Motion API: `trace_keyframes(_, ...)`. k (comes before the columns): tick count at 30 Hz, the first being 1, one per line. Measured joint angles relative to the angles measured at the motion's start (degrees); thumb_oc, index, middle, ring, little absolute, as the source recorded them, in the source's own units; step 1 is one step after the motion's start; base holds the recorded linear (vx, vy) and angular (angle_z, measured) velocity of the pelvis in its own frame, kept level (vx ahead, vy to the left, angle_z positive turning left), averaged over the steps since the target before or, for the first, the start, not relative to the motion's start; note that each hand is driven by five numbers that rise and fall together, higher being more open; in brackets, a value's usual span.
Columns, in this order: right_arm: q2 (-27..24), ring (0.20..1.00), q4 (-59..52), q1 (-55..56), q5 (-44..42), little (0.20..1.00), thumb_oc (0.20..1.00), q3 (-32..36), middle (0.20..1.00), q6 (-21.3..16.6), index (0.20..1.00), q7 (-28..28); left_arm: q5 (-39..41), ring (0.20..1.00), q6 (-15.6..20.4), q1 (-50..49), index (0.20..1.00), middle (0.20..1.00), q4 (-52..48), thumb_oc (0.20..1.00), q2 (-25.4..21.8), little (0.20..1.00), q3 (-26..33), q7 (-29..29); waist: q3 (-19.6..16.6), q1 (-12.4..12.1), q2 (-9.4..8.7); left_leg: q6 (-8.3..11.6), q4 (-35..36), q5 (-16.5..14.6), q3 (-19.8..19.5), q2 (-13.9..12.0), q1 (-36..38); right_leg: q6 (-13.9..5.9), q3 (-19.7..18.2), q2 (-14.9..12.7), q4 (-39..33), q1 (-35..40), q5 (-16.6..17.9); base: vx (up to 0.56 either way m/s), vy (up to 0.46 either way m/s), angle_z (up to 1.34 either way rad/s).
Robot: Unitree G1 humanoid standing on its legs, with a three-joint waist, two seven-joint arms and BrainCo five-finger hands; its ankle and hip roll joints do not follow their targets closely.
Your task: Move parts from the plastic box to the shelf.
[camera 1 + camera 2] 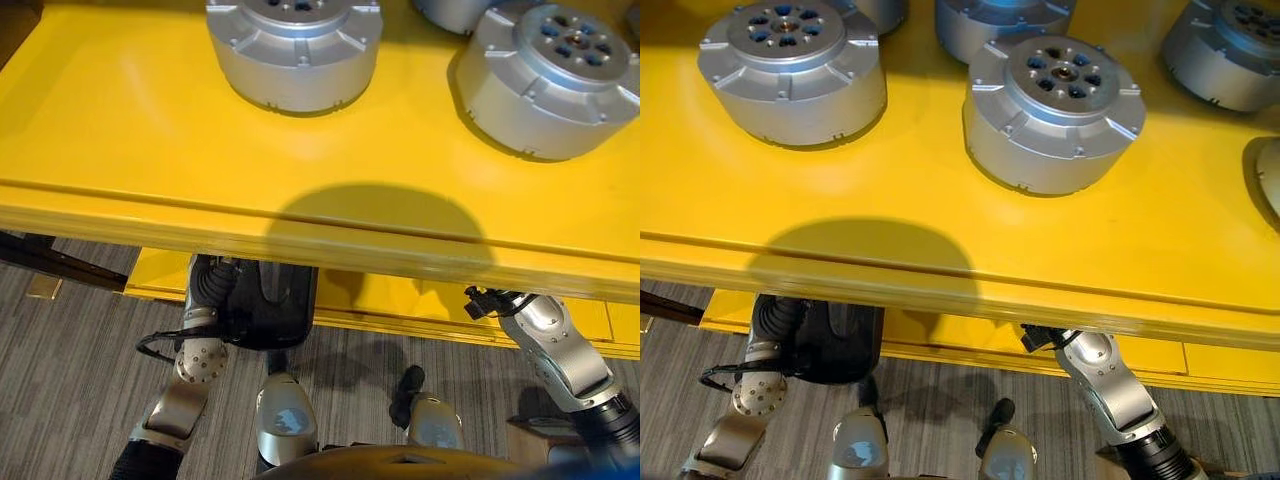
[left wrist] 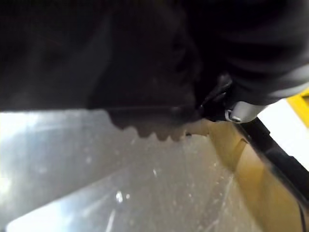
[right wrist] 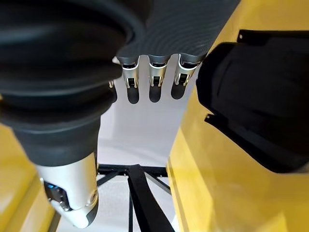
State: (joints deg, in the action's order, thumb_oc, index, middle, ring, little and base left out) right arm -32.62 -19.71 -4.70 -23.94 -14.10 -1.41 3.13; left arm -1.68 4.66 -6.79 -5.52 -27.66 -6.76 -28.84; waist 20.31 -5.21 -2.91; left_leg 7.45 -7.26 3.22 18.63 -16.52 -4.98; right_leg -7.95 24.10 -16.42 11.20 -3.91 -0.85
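Down low at 6 o'clock, both arms reach under the glossy yellow shelf (image 1: 940, 215): the right hand (image 3: 149, 72) hangs with its fingers (image 3: 153, 89) straight and relaxed, holding nothing, while the left hand (image 2: 159, 123) sits dark over a cloudy translucent plastic box (image 2: 96, 183), fingers hidden, so I cannot tell their state. Up on the shelf, round silver metal parts with bolt-holed tops sit at 11 (image 1: 792, 70) and 12 o'clock (image 1: 1052, 112), more toward 1 and 2 (image 1: 1230, 50).

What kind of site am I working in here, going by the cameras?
Probably a workshop or factory parts store. Round grey metal parts sit on a yellow shelf, with grey carpet-like floor underneath. The right hand hangs below it with fingers fairly straight.
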Motion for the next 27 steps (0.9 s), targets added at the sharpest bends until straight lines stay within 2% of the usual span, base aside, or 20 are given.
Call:
trace_keyframes(4, -0.02, 1.000, 0.01, -0.24, -0.01, 1.000, 1.000, 0.03, 1.000, 1.19, 1.000, -0.11, 0.63, 0.200, -1.56, 1.67, 0.200, 0.200, 0.04, 0.200, 0.05, 0.200, -0.09, 0.23, 0.04, 1.56, 0.36, -0.35, -1.45, -0.91, 0.38, -0.11, 0.15, 0.02, -0.96, -0.02, 0.48, -0.18, 0.01, -0.08, 0.040, -0.11)
trace_keyframes(6, -0.04, 1.000, 1.45, -2.71, -0.07, 1.000, 1.000, 0.05, 1.000, 2.22, 1.000, -1.08, 0.66, 0.200, -1.99, 3.55, 0.200, 0.200, 0.31, 0.200, 0.03, 0.200, -0.70, 0.34, 0.09, 1.47, 0.58, -0.23, -3.92, -2.27, 1.22, -0.45, -0.29, 0.06, -2.39, -0.49, 2.11, -1.31, -0.27, -0.16, 0.016, -0.24)
trace_keyframes(10, 0.00, 1.000, 2.60, -5.18, -0.20, 1.000, 1.000, -0.04, 1.000, 2.22, 1.000, -1.10, 1.01, 0.200, -2.54, 6.35, 0.200, 0.200, 0.32, 0.200, 0.05, 0.200, -2.38, 1.35, 0.09, 1.80, 0.70, -0.35, -9.50, -4.92, 1.27, -1.55, -3.23, 0.39, -2.99, -1.66, 6.75, -4.17, -2.08, -0.14, 0.008, -0.05)
trace_keyframes(14, 0.36, 1.000, 3.31, -7.52, -0.34, 1.000, 1.000, -0.05, 1.000, 2.29, 1.000, -1.16, 1.06, 0.200, -3.90, 8.53, 0.200, 0.200, 0.43, 0.200, 0.46, 0.200, -3.64, 1.50, 0.18, 2.26, 0.69, -0.37, -19.26, -9.14, -0.09, -3.67, -9.04, 0.76, -4.65, -2.79, 14.66, -9.45, -5.08, -0.15, 0.029, -0.06)
trace_keyframes(16, 0.59, 1.000, 3.37, -9.67, -0.36, 1.000, 1.000, -0.20, 1.000, 2.71, 1.000, -1.21, 1.07, 0.200, -4.32, 9.72, 0.200, 0.200, 1.30, 0.200, 0.43, 0.200, -4.41, 1.38, 1.36, 2.47, 0.82, -0.92, -25.85, -12.14, -0.54, -4.79, -12.00, 1.48, -4.66, -5.04, 20.79, -12.64, -7.15, -0.20, 0.066, -0.07)
trace_keyframes(18, 0.59, 1.000, 3.48, -11.21, -0.35, 1.000, 1.000, -0.17, 1.000, 2.97, 1.000, -1.22, 1.06, 0.200, -4.39, 10.47, 0.200, 0.200, 1.92, 0.200, 0.54, 0.200, -4.90, 1.40, 2.36, 2.60, 0.90, -1.36, -29.30, -14.29, -0.80, -5.25, -13.48, 1.72, -5.30, -5.72, 23.56, -14.21, -8.48, -0.13, 0.071, -0.13)
trace_keyframes(19, 0.65, 1.000, 3.49, -11.18, -0.28, 1.000, 1.000, -0.20, 1.000, 3.51, 1.000, -1.22, 1.06, 0.200, -4.44, 10.55, 0.200, 0.200, 2.99, 0.200, 0.67, 0.200, -5.33, 1.39, 2.63, 2.56, 0.87, -1.69, -32.47, -15.97, -1.13, -5.55, -14.70, 1.68, -5.41, -6.92, 25.67, -15.13, -9.05, -0.03, 0.047, -0.05)
trace_keyframes(27, 1.06, 1.000, 3.47, -11.48, 0.59, 1.000, 1.000, -0.15, 1.000, 3.82, 1.000, -1.14, 0.82, 0.200, -4.38, 10.82, 0.200, 0.200, 4.31, 0.200, 1.12, 0.200, -5.33, 0.94, 2.50, 2.35, 0.67, -2.47, -35.64, -18.17, -1.07, -5.40, -15.04, 1.09, -4.49, -9.08, 27.31, -14.74, -9.34, 0.02, 0.057, -0.01)
